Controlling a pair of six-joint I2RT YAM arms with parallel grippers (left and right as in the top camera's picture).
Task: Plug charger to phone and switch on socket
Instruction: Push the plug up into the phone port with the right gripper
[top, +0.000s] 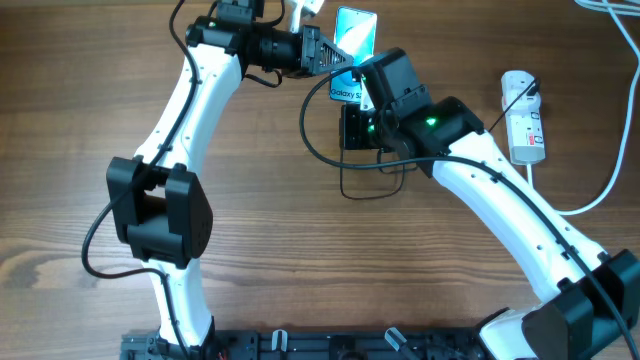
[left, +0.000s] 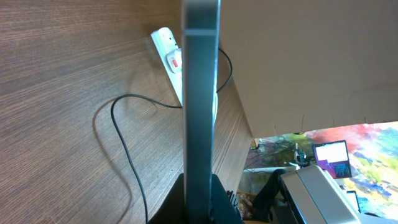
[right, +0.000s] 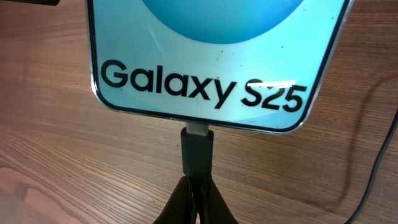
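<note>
Woodgrain tabletop (top: 300, 270) under socket (top: 523, 120), colourful clutter (left: 367, 143) beyond its edge

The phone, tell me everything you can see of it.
The phone is a thin flat slab with a silvery frame and rounded corners, its cyan-and-white screen reading Galaxy S25. The left gripper holds it up, edge-on to that wrist's camera. The charger, pinched by the right gripper, meets the port in its bottom edge.

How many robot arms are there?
2. The left arm reaches in from the left side and grips the phone. The right arm comes from the right side, holding the charger plug at the phone's bottom edge.
</note>
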